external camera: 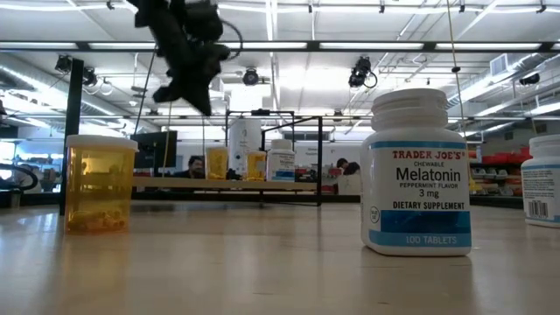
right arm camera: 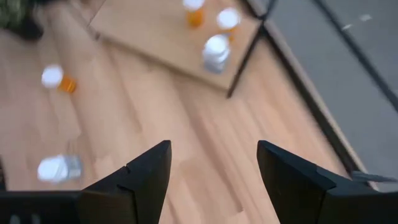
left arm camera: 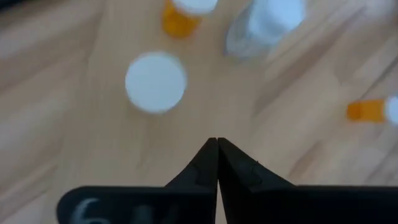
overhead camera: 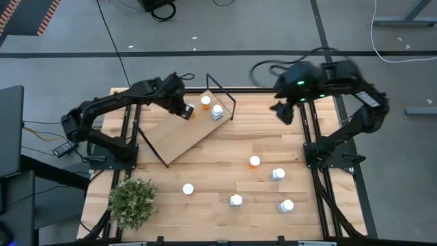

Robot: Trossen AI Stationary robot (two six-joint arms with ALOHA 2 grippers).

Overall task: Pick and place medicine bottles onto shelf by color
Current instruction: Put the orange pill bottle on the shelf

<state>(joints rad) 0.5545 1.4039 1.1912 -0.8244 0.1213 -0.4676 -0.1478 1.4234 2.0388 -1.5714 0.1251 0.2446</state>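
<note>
Above the shelf [overhead camera: 179, 133], the left pincer [overhead camera: 184, 109] is pinched empty (right pincer [overhead camera: 283, 113] wide).

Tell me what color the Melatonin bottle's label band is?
Blue, on the Melatonin bottle; low view shows it best.

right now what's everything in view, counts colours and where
shelf: one, light wood with black wire frame, back-left of the table, set at an angle
bottles on the shelf: three; two orange, one white, at its far end
bottles on the table: five; orange and, white
plant: one, green, front-left corner
table: one, slatted light wood
people: small figures in the room beyond, low view
left hand: shut, empty, over the shelf by the bottles
right hand: open, empty, above the back-right of the table
</note>
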